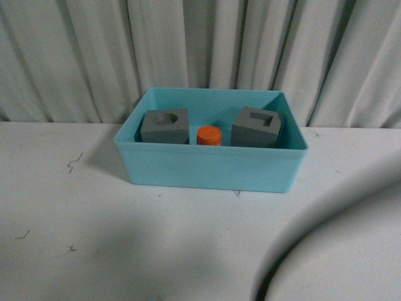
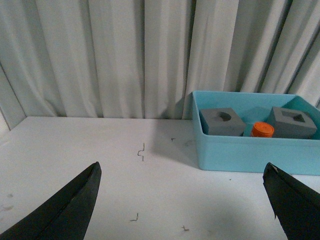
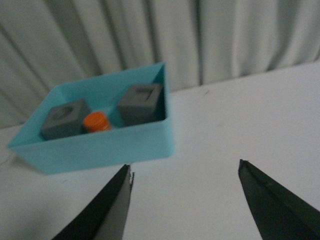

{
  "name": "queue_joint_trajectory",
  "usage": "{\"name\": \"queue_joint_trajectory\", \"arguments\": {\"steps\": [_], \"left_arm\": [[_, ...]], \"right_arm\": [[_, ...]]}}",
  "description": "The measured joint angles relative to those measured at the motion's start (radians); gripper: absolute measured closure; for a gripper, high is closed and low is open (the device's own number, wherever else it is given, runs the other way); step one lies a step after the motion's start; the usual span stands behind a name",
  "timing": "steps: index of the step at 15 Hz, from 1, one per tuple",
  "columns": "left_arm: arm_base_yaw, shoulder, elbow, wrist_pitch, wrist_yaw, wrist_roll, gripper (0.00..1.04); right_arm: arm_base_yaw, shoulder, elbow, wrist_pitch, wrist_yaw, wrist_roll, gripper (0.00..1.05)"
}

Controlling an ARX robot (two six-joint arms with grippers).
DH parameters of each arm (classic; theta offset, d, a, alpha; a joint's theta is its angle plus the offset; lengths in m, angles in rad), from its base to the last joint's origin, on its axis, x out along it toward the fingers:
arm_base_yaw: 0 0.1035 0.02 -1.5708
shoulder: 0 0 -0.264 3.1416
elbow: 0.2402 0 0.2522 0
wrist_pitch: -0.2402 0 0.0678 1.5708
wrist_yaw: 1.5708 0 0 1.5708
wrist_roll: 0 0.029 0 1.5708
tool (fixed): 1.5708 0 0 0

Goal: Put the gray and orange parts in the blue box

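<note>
One white table (image 1: pixel 125 219), pale curtains (image 1: pixel 94 56).

Dim, even light; soft shadows on the table (image 1: pixel 94 219); right wrist view blurred.

left gripper (image 2: pixel 182 210) jaws apart, right gripper (image 3: pixel 185 205) likewise

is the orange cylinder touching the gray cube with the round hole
Apart. The front view shows blue box floor between the orange cylinder and the round-hole cube.
</note>
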Motion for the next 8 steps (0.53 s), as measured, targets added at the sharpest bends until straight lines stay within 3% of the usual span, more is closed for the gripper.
{"name": "queue_joint_trajectory", "arguments": {"steps": [1,2,4,5,6,8], "left_arm": [[0.0,0.0,0.0,0.0,0.0,0.0,0.07],[0.0,0.0,0.0,0.0,0.001,0.0,0.07],[0.0,0.0,0.0,0.0,0.0,0.0,0.07],[0.0,0.0,0.0,0.0,0.0,0.0,0.07],[0.0,0.0,0.0,0.0,0.0,0.0,0.07],[0.0,0.0,0.0,0.0,0.001,0.0,0.07]], "right_arm": [[-0.072,-0.106,-0.034,0.053,-0.051,-0.143,0.52],[-0.141,-0.224,-0.051,0.0,-0.138,-0.232,0.68],[-0.257,-0.352,-0.105,-0.118,-0.251,-0.278,0.96],[-0.296,-0.408,-0.111,-0.153,-0.292,-0.29,1.03],[-0.348,-0.452,-0.137,-0.116,-0.34,-0.293,1.03],[-0.418,-0.525,-0.146,-0.22,-0.414,-0.297,1.03]]}}
